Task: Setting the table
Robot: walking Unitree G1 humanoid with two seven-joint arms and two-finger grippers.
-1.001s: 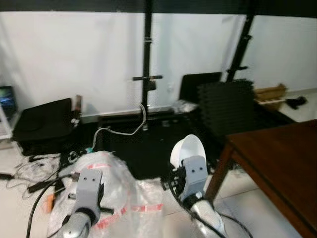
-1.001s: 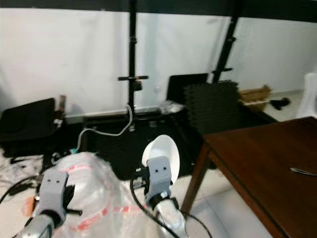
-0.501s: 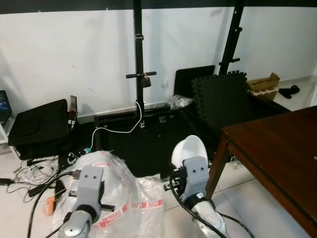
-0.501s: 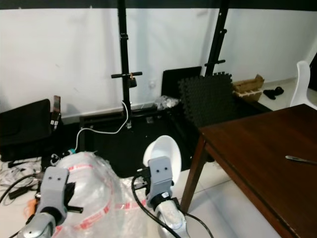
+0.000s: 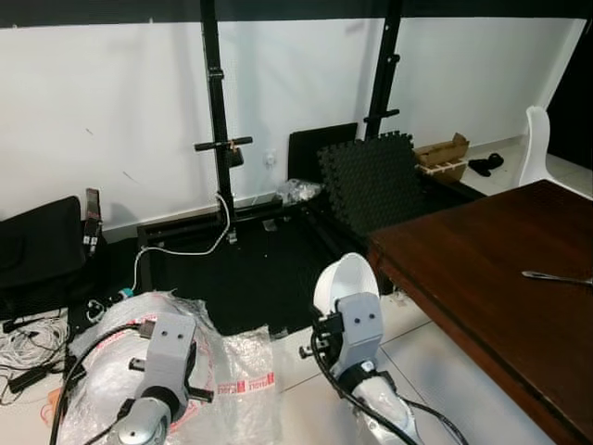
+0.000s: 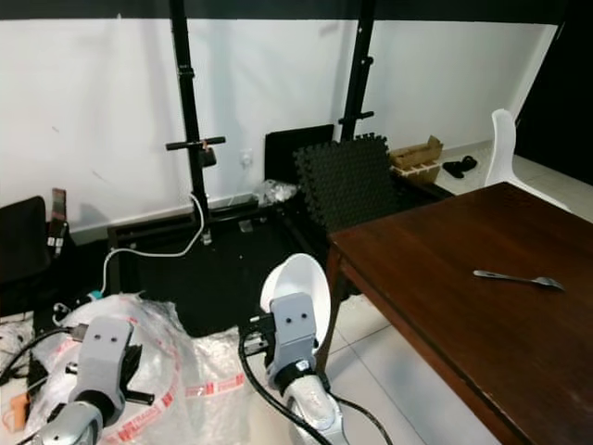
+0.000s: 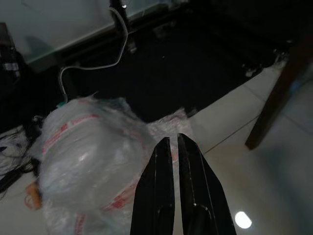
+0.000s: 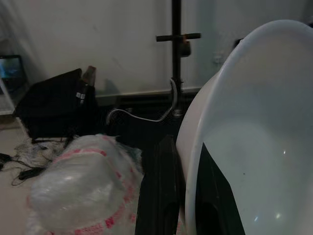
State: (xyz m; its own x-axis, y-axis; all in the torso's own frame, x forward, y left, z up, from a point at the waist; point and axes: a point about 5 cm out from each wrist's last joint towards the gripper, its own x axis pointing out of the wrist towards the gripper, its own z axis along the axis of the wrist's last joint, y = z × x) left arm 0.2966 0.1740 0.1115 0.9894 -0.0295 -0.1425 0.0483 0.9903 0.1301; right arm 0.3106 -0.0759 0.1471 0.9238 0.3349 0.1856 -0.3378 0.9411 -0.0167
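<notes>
My right gripper [image 8: 188, 183] is shut on the rim of a white bowl [image 5: 346, 276], held upright on its edge in front of me, just left of the dark wooden table [image 5: 482, 278]. In the right wrist view the white bowl [image 8: 249, 137] is pinched between the two black fingers [image 8: 159, 191]. A metal fork [image 6: 514, 277] lies on the table to the right. My left gripper [image 7: 173, 142] is shut with nothing in it, held low over a bundle of bubble wrap [image 7: 93, 156].
A black metal rack [image 5: 218, 148] stands against the white wall, with foam mats [image 5: 371, 181] leaning beside it. The bubble wrap [image 5: 120, 362], cables [image 5: 32, 338] and black bags [image 5: 42, 246] lie on the floor at left. A white chair [image 6: 505, 148] stands beyond the table.
The camera has swung right: the rack and floor clutter slid left and more of the table, the fork and the chair came into view. Both grippers hold as before.
</notes>
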